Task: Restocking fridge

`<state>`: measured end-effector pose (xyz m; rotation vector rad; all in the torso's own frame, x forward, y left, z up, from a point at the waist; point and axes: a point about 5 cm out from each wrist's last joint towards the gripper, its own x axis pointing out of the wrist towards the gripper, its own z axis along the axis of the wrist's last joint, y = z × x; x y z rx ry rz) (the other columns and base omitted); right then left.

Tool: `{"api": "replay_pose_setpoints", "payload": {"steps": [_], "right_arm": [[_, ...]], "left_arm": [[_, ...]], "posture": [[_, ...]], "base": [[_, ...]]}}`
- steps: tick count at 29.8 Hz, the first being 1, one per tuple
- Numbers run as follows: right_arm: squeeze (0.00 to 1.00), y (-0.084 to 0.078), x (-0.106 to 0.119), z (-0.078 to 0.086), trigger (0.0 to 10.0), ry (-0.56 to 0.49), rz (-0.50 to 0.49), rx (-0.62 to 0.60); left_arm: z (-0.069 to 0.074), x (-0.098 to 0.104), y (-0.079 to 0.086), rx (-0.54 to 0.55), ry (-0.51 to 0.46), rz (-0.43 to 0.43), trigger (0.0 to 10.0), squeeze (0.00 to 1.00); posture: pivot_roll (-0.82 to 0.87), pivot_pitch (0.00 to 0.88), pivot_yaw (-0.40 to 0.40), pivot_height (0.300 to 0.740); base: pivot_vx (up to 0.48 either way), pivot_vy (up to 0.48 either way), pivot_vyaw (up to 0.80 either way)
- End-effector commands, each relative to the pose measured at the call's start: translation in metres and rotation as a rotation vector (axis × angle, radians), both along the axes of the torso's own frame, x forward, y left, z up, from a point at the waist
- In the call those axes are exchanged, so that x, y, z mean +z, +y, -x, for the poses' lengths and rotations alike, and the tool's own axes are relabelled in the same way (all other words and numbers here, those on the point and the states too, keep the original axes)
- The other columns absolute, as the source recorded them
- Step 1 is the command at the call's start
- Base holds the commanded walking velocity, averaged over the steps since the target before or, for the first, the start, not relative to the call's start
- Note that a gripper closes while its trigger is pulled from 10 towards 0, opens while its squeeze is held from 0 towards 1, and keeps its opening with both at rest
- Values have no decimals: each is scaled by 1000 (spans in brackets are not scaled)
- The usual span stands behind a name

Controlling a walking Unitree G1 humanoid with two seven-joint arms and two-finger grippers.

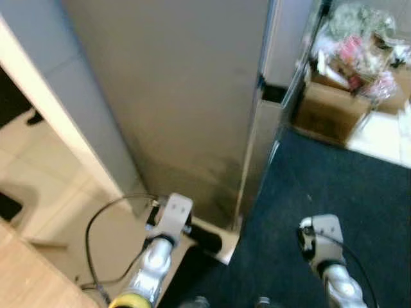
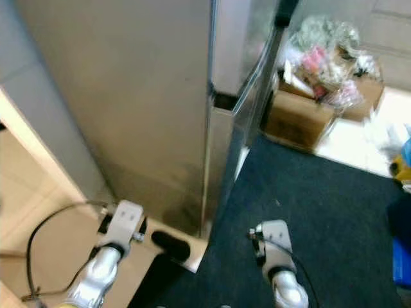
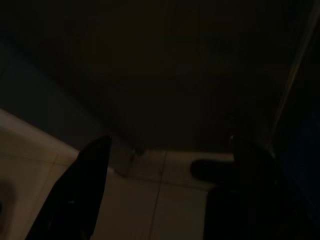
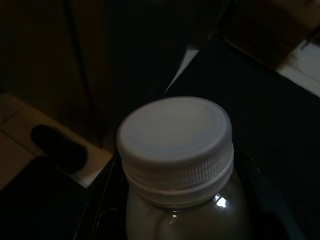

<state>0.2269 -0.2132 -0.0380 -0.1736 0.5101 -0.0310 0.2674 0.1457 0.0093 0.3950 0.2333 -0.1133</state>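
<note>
A tall grey fridge (image 1: 192,96) stands right before me, its side panel and steel front edge (image 1: 257,135) running down to the floor. My right gripper (image 4: 177,202) is shut on a bottle (image 4: 175,135) with a white screw cap and pale contents, a black finger on each side of it. The right wrist (image 1: 321,237) is held high over the dark carpet, to the right of the fridge's corner. In the very dark left wrist view, my left gripper (image 3: 172,150) is open with nothing between its fingers. The left wrist (image 1: 170,218) is held well above the fridge's foot.
A cardboard box (image 1: 331,109) heaped with packets stands at the back right beside the fridge. Dark carpet (image 1: 334,186) covers the floor on the right and pale tiles (image 1: 38,167) lie on the left. A black oblong thing (image 1: 205,240) lies at the fridge's foot.
</note>
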Motion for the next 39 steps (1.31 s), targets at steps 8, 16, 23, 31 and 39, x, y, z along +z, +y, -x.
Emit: {"api": "replay_pose_setpoints", "payload": {"steps": [8, 16, 23, 31, 39], "right_arm": [[0, -9, -2, 4, 10000, 7, -27, -91], [0, -30, -9, 20, 10000, 51, -69, -301], [0, -61, -21, 62, 10000, 101, -31, -521], [0, -60, -31, 84, 10000, 172, -9, -510], [0, -50, -31, 76, 10000, 164, -1, -446]], "left_arm": [[-10, 16, -20, -60, -63, 71, 10000, 0], [-19, 33, -38, -140, -121, 93, 10000, 0], [-33, 57, -57, -183, -187, 168, 10000, 0], [-33, 97, -69, -289, -321, 257, 10000, 0], [-46, 151, -100, -321, -510, 269, 10000, 0]], "posture": [[-42, 92, -59, 740], [-42, 89, -67, 740], [-72, 103, -69, 740], [-77, 118, -66, 740], [-82, 122, -60, 740]], "base": [[0, 0, 80], [0, 0, 0], [0, 0, 0], [0, 0, 0], [0, 0, 0]]}}
